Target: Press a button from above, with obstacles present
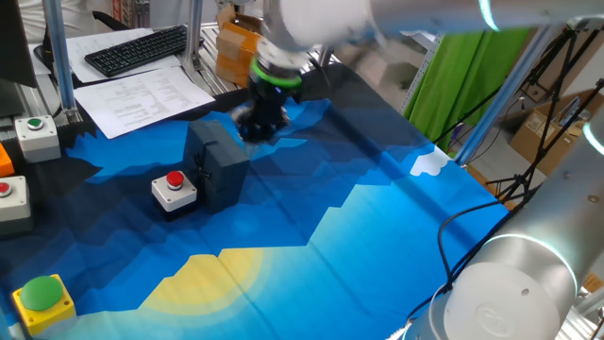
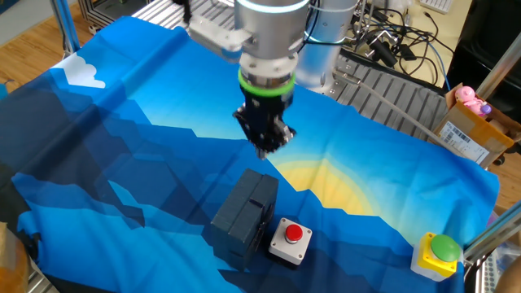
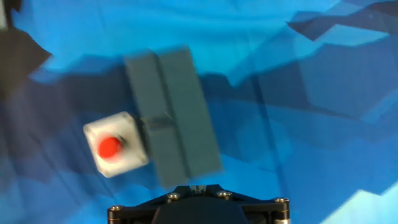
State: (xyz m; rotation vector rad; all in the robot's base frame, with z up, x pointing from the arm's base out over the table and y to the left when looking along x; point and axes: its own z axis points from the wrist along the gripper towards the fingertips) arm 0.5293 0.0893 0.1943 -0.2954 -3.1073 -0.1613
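Note:
The button (image 1: pixel 175 179) is a small red round push-button on a white-grey square box (image 1: pixel 176 195), standing on the blue cloth; it also shows in the other fixed view (image 2: pixel 293 234) and in the hand view (image 3: pixel 110 147). The obstacle, a dark black-blue rectangular block (image 1: pixel 217 162), stands right against the box; it shows too in the other fixed view (image 2: pixel 244 213) and the hand view (image 3: pixel 172 115). My gripper (image 1: pixel 260 127) hangs in the air above and just in front of the block, as the other fixed view (image 2: pixel 265 140) also shows. Its fingertips are blurred but closed and empty.
A big green button on a yellow box (image 1: pixel 41 297) sits at the cloth's near corner. Two grey boxes with buttons (image 1: pixel 36 132) (image 1: pixel 9 198) stand at the left edge. A keyboard (image 1: pixel 137 47) and papers (image 1: pixel 142 94) lie behind.

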